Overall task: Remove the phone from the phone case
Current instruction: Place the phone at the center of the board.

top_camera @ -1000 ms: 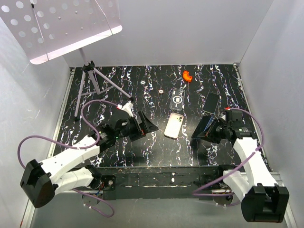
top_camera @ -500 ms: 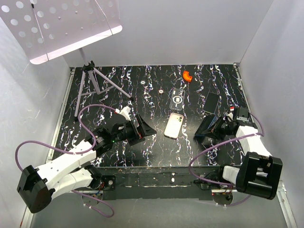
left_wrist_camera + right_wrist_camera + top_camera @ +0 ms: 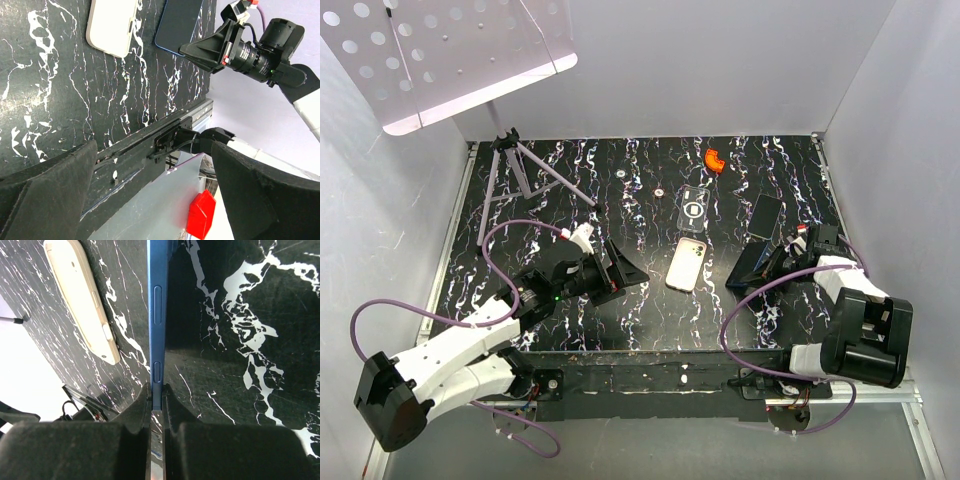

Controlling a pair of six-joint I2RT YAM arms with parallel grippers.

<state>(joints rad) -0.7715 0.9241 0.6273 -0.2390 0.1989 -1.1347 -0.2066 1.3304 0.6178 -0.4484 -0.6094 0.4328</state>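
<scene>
While my left jaws hang spread wide with nothing between them, well above the black white-veined worktop (image 3: 570, 190), my right jaws are pinching one end of a thin dark blue slab with two side buttons (image 3: 158, 300); edge-on like this, I cannot tell whether it is a phone or a case. Left of that slab a cream-coloured phone (image 3: 687, 263) lies flat on the worktop, apart from both jaws. Beyond it sits a clear plastic case with a ring (image 3: 693, 203), with a dark flat rectangle (image 3: 766, 213) to its right
</scene>
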